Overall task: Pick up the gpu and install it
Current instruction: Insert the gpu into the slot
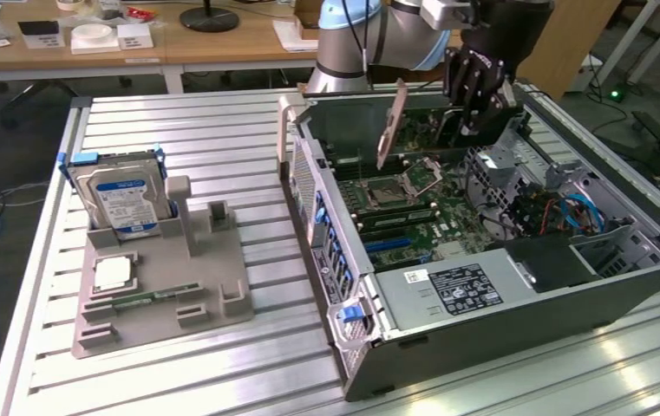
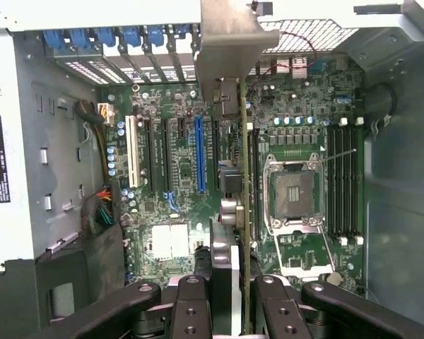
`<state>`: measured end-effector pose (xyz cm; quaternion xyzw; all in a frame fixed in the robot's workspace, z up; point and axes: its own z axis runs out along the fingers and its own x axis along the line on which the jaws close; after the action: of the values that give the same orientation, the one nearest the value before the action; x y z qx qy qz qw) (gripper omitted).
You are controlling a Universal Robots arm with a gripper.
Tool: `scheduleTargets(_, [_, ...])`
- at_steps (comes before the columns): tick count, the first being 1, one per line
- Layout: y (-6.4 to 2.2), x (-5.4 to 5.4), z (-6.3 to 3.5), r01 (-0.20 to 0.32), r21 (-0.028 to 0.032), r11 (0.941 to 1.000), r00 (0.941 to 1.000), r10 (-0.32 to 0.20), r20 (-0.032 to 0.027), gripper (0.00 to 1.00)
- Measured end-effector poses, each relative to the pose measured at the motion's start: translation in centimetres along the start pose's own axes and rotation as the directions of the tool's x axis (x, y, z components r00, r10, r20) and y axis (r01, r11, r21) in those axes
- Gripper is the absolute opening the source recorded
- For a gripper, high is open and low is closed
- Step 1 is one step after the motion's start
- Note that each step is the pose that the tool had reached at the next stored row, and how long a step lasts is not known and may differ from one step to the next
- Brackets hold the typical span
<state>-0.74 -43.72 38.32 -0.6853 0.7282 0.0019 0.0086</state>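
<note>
Wrist view, gripper (image 2: pixel 233 293) pinching gpu (image 2: pixel 230 49) edge-on between its fingers, card upright over motherboard (image 2: pixel 155 205), inside open computer case (image 1: pixel 503 325), hard drive (image 1: pixel 121 195) well apart outside.

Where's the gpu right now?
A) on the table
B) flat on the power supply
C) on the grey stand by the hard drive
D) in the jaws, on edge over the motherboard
D: the gripper has its jaws shut on the gpu, which stands on edge over the motherboard in the open case.
</note>
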Motion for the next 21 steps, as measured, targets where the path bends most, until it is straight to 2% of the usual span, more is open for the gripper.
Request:
scheduleTargets(7, [0.28, 0.0, 0.91, 0.005, 0.0002, 1.0, 1.0, -0.005, -0.0009, 0.28])
scheduleTargets(12, [0.44, 0.0, 1.62, 0.005, 0.0097, 0.9999, 1.0, -0.005, -0.0012, 0.28])
scheduleTargets(15, [0.54, 0.0, 2.15, 0.005, 0.0109, 0.9999, 1.0, -0.005, -0.002, 0.28])
scheduleTargets(21, [1.66, 0.1, 2.85, 0.012, 0.0108, 0.9999, 0.9999, -0.012, -0.0027, 0.28])
